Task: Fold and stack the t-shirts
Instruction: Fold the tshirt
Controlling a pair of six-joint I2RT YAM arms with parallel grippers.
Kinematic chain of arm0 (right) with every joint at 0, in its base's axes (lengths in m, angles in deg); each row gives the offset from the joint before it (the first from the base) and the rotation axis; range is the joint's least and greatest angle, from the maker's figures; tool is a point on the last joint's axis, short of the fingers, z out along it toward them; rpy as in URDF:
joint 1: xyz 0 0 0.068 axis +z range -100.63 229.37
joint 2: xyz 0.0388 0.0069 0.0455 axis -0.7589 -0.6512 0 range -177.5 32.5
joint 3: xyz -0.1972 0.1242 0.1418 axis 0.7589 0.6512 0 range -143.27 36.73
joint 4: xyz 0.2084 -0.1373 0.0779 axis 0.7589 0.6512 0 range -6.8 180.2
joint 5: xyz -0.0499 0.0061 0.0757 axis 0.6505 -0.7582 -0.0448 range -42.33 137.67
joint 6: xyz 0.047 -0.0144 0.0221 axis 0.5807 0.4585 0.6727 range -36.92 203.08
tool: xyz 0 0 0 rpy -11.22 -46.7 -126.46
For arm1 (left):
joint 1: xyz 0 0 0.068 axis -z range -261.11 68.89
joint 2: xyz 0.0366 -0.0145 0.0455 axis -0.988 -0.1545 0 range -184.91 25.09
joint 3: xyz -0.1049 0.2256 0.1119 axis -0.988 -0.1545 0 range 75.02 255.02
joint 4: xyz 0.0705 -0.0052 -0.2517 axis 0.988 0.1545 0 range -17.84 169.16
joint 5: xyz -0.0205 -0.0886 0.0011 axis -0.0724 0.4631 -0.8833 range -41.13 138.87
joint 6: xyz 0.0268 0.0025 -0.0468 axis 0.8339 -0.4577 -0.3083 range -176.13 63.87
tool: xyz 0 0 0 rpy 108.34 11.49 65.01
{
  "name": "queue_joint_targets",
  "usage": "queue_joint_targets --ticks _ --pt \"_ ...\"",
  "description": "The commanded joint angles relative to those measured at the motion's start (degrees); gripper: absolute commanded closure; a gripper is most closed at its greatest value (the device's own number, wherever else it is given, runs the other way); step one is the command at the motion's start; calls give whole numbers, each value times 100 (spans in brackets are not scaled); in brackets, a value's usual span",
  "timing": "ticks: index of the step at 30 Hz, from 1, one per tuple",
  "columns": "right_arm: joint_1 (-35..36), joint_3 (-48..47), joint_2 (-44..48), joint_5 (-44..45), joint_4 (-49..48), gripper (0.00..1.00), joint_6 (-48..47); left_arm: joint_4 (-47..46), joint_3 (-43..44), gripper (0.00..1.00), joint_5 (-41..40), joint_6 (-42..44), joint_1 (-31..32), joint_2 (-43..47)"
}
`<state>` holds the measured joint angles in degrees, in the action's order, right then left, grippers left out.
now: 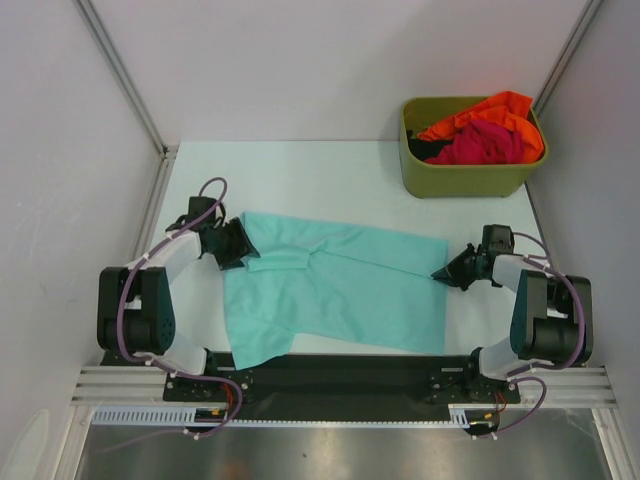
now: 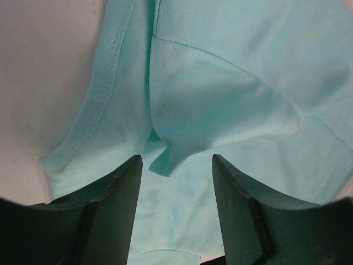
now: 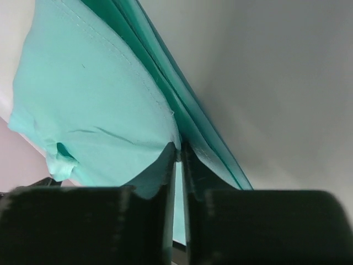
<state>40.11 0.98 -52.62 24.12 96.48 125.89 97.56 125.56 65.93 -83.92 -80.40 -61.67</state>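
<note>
Right jaws: on my right gripper (image 3: 179,149) they are pressed together and pinch the hem of the teal shirt (image 1: 340,290) at its right end.
Left jaws: on my left gripper (image 2: 176,165) they are spread, with a folded flap of the cloth lying between the fingers, not clamped.
Why held so: I think the right pinch keeps one end fixed and a little taut, so that the left side can take the opposite end and the cloth does not slide.
Teal shirt: it lies spread on the counter (image 1: 300,170), near the near edge, covering a little over half the width, with bare counter at both sides. One part is already turned over along the far side.
Other shirts: the orange shirt (image 1: 490,108) and the red shirt (image 1: 485,145) wait crumpled in the bin (image 1: 465,185) at the far right corner, well apart from my arms.
Step in hand: I judge it is an early fold of the first shirt; nothing is stacked.
Next need: the left jaws should close on the flap, both layers together.
Risk: catching one layer only would pull the fold open.
</note>
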Motion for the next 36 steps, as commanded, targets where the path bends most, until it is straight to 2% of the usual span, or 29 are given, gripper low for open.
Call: queue_joint_targets --ticks 1,3,10,16,18,19,20,26,32,36 --pt "-32 -222 -48 70 -89 92 -88 -141 -18 41 105 195 -18 -148" --pt "-32 -292 -22 79 8 96 -158 -185 -18 42 131 204 -18 -253" --pt "-32 -380 4 44 78 100 -255 -291 -123 44 517 116 -18 -360" --pt "-24 -407 40 17 78 100 -264 -441 -142 59 816 -95 -18 -297" --pt "-24 -433 40 0 87 100 -264 -309 -54 54 817 -104 -18 -315" --pt "-24 -433 48 -18 87 100 -281 -248 -19 40 756 -86 -10 -289" --pt "-24 -424 48 -35 87 100 -282 -203 -27 38 703 -60 -18 -228" --pt "-24 -424 40 -62 17 100 -273 -334 -203 38 755 19 -10 -166" --pt "-24 -407 -4 -97 -9 100 -273 -458 -300 51 782 -16 70 -34" --pt "-24 -450 13 -97 -9 100 -255 -370 -273 64 852 -86 87 -69"
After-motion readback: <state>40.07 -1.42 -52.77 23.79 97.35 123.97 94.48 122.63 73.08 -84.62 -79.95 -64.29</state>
